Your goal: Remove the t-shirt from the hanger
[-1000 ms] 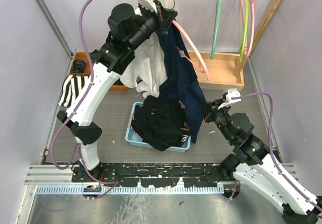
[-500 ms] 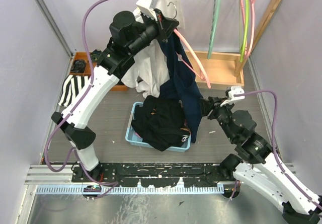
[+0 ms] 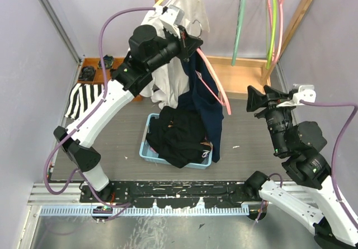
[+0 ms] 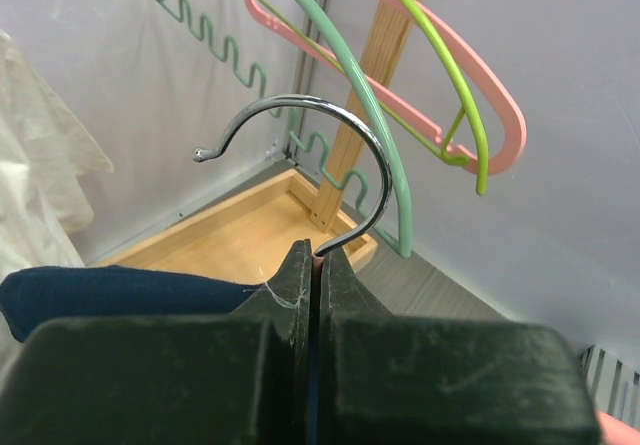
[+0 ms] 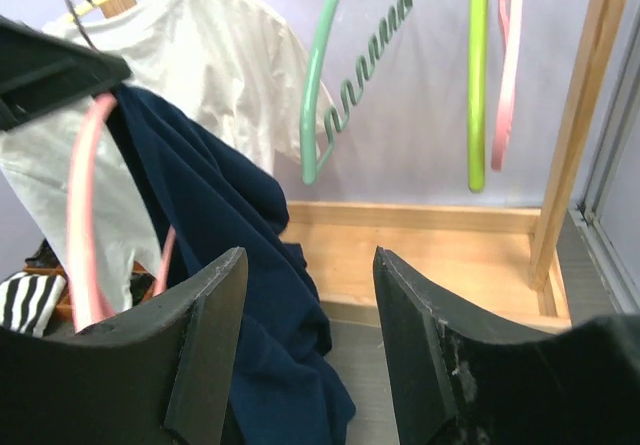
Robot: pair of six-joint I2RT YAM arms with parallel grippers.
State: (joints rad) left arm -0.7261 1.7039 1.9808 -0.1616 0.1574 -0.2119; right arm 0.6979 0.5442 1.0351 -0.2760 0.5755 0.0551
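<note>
A navy t-shirt (image 3: pixel 202 100) hangs off a pink hanger (image 3: pixel 217 87), sagging down over the bin. My left gripper (image 3: pixel 189 39) is high up, shut on the hanger's neck. In the left wrist view the metal hook (image 4: pixel 345 130) rises straight out of the closed jaws (image 4: pixel 318 257), with navy cloth (image 4: pixel 110 290) at the left. My right gripper (image 3: pixel 251 99) stands open to the right of the shirt, apart from it. In the right wrist view the navy shirt (image 5: pixel 230 235) and the hanger's pink arm (image 5: pixel 78 215) lie ahead and left of the empty gripper (image 5: pixel 310 257).
A blue bin (image 3: pixel 146 148) holding dark clothes sits under the shirt. A white garment (image 3: pixel 187 5) hangs on the wooden rack (image 3: pixel 296 19) beside green and pink hangers (image 3: pixel 271 19). The rack's wooden base (image 3: pixel 246 78) is behind. A striped cloth (image 3: pixel 78 100) lies at the left.
My right gripper opened, let go of the navy shirt's lower edge and drew back up to the right. The shirt swung left; the left arm shifted the hanger slightly right.
</note>
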